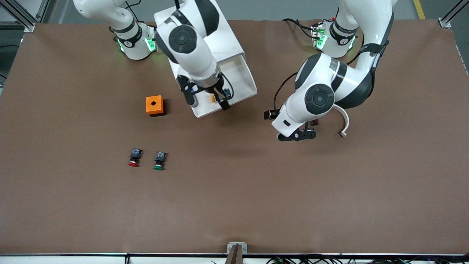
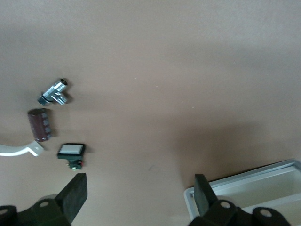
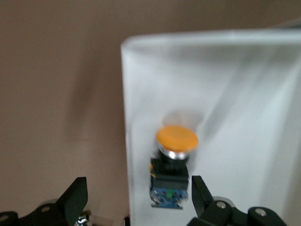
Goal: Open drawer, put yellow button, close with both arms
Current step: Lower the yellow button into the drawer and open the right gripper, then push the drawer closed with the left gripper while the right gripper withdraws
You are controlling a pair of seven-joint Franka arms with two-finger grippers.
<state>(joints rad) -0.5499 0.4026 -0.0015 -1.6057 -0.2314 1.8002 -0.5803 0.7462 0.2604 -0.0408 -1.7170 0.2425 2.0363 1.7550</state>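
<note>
The drawer point(image 1: 240, 79), uppermost in the white cabinet point(image 1: 225, 40), stands pulled open toward the front camera. The yellow button point(image 1: 212, 97) lies on its side in the drawer near the front rim; in the right wrist view it point(image 3: 176, 140) rests on the white drawer floor point(image 3: 235, 94), untouched. My right gripper point(image 1: 206, 99) hovers open just above it, fingers point(image 3: 75, 197) spread across the drawer's edge. My left gripper point(image 1: 297, 135) is open and empty over the bare table beside the drawer, toward the left arm's end, and its wrist view shows a drawer corner point(image 2: 254, 183).
An orange box point(image 1: 154, 105) stands beside the drawer toward the right arm's end. A red-capped button point(image 1: 134, 157) and a green-capped button point(image 1: 159, 161) lie nearer the front camera. A white curved piece point(image 1: 344, 123), a metal fitting point(image 2: 54, 92), a brown cylinder point(image 2: 39, 125) and a small switch point(image 2: 70, 153) lie by the left gripper.
</note>
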